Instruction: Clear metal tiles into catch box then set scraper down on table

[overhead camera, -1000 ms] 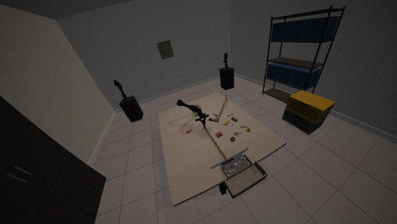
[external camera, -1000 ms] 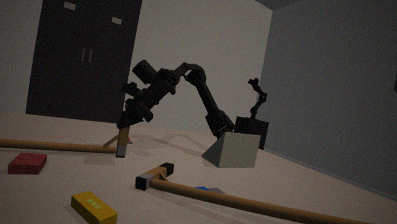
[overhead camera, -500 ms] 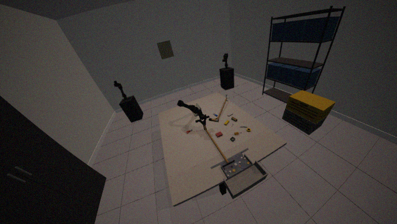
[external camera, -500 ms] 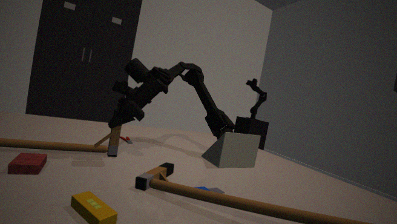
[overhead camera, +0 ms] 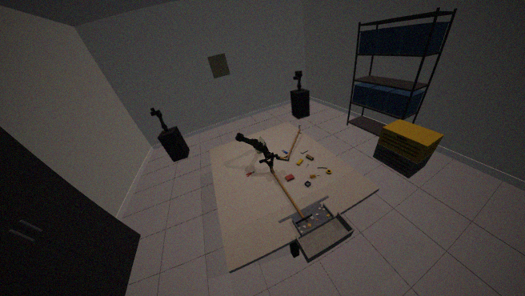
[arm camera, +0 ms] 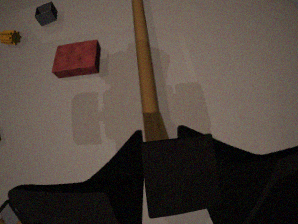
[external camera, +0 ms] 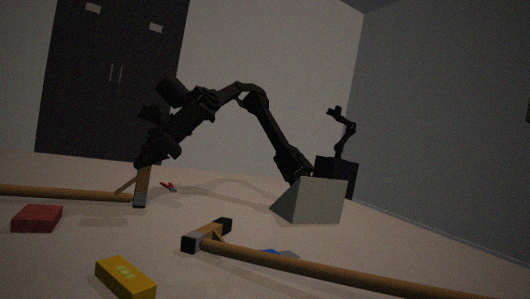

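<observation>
On the pale table top (overhead camera: 248,208), left to right from the top view, small red-handled pliers (overhead camera: 250,174) (external camera: 169,186) lie toward the left edge. The black parallel-jaw gripper (overhead camera: 269,159) (external camera: 142,163) (arm camera: 160,133) is clamped on the upright wooden grip of the long wooden-handled scraper (overhead camera: 286,192) (external camera: 65,193) (arm camera: 144,60). A red block (overhead camera: 290,178) (external camera: 37,218) (arm camera: 77,58) sits just beside its shaft. The shaft slants to the table's near edge, where its dark blade stands over the grey steel bench plate (overhead camera: 316,210). Small white and orange metal tiles (overhead camera: 309,225) remain scattered on that plate, around the blade; the open grey catch box (overhead camera: 326,240) adjoins its far end, beyond the table's edge.
</observation>
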You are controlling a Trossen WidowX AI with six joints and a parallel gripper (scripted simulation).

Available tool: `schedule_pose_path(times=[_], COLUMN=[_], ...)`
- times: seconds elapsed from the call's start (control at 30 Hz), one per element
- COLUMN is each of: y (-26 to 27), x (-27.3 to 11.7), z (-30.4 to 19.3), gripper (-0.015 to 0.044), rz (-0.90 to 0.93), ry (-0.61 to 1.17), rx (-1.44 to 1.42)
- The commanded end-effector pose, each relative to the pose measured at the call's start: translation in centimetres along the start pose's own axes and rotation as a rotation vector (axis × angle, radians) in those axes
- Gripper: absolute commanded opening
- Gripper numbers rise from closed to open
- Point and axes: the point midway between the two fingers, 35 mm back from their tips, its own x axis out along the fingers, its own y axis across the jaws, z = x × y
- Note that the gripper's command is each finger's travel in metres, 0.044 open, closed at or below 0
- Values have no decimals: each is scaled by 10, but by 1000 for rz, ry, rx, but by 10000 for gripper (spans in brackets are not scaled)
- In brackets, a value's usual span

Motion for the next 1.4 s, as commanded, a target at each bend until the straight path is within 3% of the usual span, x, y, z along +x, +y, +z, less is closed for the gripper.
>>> schedule_pose_path(times=[0.0,1.37], y=[-1,-1], x=[3,43], z=[10,60], gripper=[0,0], rz=[4,2], ry=[-10,-13], rx=[0,2])
